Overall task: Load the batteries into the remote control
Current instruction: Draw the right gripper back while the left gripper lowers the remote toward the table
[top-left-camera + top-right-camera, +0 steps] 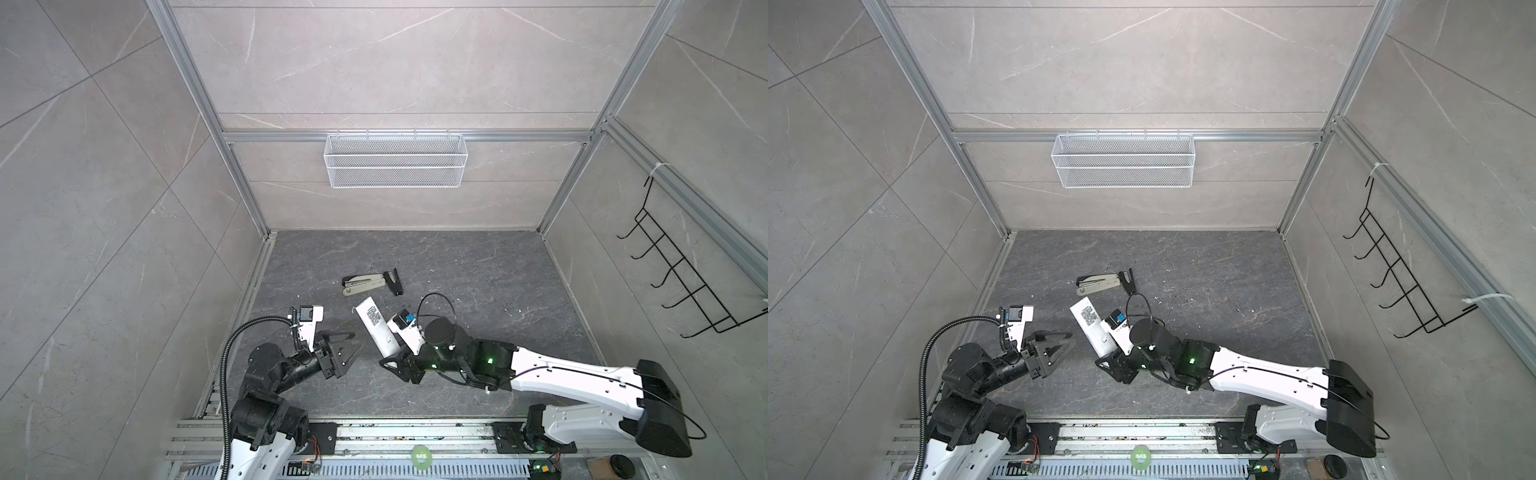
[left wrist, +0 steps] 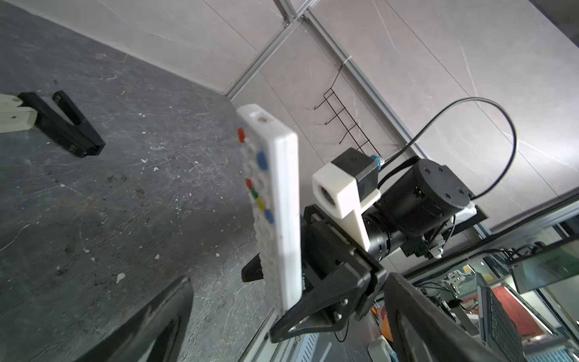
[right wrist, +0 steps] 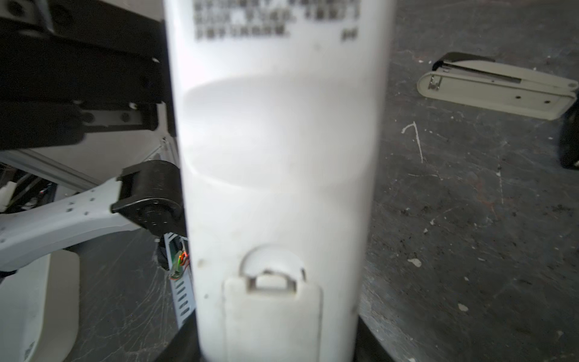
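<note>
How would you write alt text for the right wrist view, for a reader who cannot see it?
The white back of the remote control fills the middle of the frame, gripped at its near end by the right gripper, with its battery cover closed. Beside it, a beige stapler lies on the dark table.

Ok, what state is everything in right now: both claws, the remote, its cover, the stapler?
left claw, open, holding nothing
right claw, shut on the remote control's battery-cover end
remote control, held off the table, label side up
battery cover, looks closed
stapler, lying on the table, closed
batteries, not visible in any view
</note>
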You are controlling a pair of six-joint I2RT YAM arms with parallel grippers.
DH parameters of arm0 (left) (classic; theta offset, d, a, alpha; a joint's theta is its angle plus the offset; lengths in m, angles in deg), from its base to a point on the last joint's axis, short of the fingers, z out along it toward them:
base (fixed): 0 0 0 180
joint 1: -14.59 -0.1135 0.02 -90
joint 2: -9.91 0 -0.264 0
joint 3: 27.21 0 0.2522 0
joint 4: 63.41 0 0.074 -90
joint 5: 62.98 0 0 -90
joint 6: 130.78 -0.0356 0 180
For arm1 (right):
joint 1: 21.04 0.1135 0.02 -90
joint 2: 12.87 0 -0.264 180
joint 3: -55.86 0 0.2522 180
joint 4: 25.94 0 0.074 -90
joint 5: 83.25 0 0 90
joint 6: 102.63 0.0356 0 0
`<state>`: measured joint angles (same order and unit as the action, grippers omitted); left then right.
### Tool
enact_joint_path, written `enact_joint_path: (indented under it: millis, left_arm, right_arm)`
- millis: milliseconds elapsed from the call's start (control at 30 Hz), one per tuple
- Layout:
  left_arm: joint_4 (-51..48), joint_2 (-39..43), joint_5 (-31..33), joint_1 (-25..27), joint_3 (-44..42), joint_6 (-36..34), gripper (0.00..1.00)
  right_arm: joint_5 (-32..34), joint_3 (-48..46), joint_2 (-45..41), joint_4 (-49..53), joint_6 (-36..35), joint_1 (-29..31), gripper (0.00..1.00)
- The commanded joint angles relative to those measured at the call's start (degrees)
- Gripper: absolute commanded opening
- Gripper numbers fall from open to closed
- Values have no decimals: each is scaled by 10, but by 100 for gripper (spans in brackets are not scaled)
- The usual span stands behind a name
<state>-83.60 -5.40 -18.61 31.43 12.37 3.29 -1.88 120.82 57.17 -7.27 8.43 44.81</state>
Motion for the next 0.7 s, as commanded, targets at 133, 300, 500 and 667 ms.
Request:
enact_joint_path:
  millis: [133, 300, 500, 667]
  left_arm:
    - [149, 8, -81, 2, 27, 8, 99]
    - [238, -3, -106, 3, 33, 43, 100]
    - [275, -25, -110, 7, 38, 50, 100]
    - [335, -52, -111, 14, 37, 68, 100]
  right_arm:
    - [-161, 14, -51, -41, -8, -3, 15]
    - [-213, 8, -54, -89, 12, -2, 15]
    - [-246, -3, -50, -142, 33, -3, 15]
    - [-259, -8, -47, -174, 49, -3, 15]
